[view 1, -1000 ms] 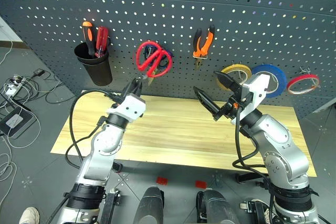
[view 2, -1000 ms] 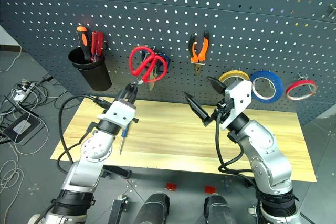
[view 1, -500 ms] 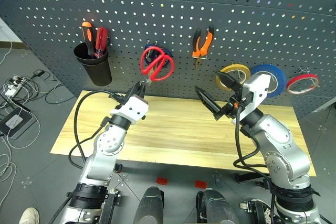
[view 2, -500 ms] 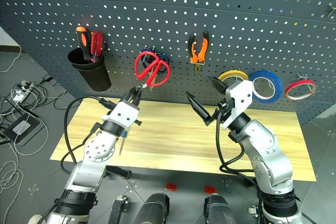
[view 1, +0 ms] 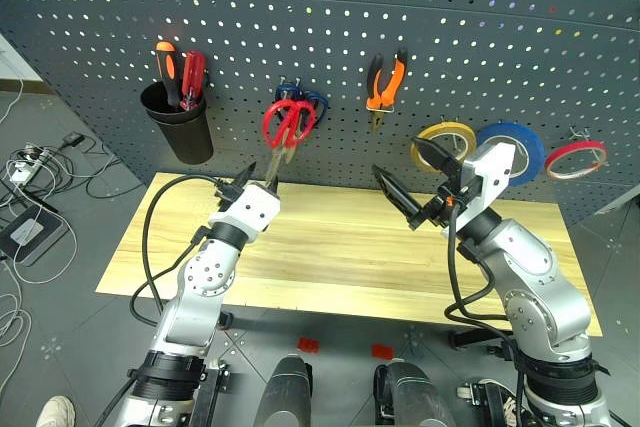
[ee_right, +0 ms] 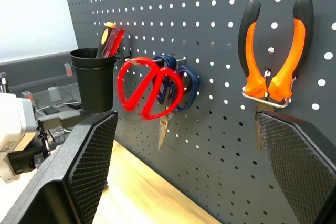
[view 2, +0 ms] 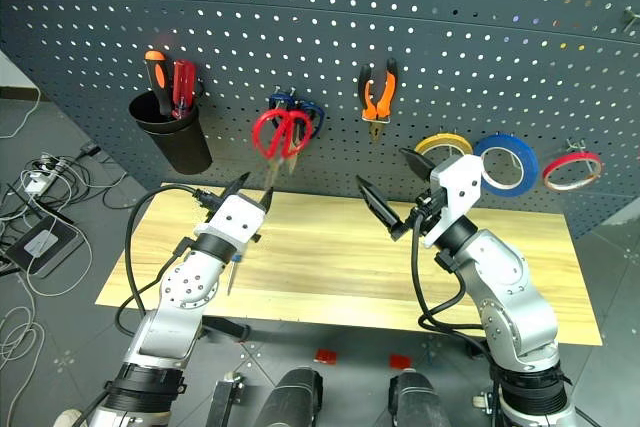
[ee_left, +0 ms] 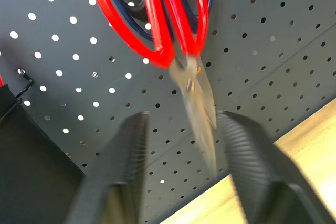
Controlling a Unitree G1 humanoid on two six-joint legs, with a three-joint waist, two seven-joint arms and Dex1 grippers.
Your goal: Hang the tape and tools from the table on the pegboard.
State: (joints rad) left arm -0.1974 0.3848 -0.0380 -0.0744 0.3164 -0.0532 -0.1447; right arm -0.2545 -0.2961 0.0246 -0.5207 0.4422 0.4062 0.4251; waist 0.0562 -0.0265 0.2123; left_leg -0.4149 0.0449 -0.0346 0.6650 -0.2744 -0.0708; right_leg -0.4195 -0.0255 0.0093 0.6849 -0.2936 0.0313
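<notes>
Against the pegboard, a dark grey sheet pierced by regular rows of small round holes, the red-handled scissors were seen hung on a metal hook, glossy oval loops uppermost and dull steel blades pointing down. Their outline was blurred in the wrist views, and behind them the blue-handled scissors were mostly covered, with just dark loops showing. Directly beneath the red pair the left gripper was held with its two ribbed black fingers spread apart and nothing between them; the blade tips were seen in the gap, free of both pads. To the right of the red scissors the orange-and-black needle-nose pliers were hung by a wire hook, their jaw tips hard to make out. Further right along the board the thin yellow tape roll was partly hidden by the right gripper, whose textured fingers were spread wide and empty. Beyond it the wider blue roll and the thin red roll were hung. Left of the scissors, a round black cup was seen with an orange and a red screwdriver handle protruding. Below the board the table of pale, grained wood was laid out.
</notes>
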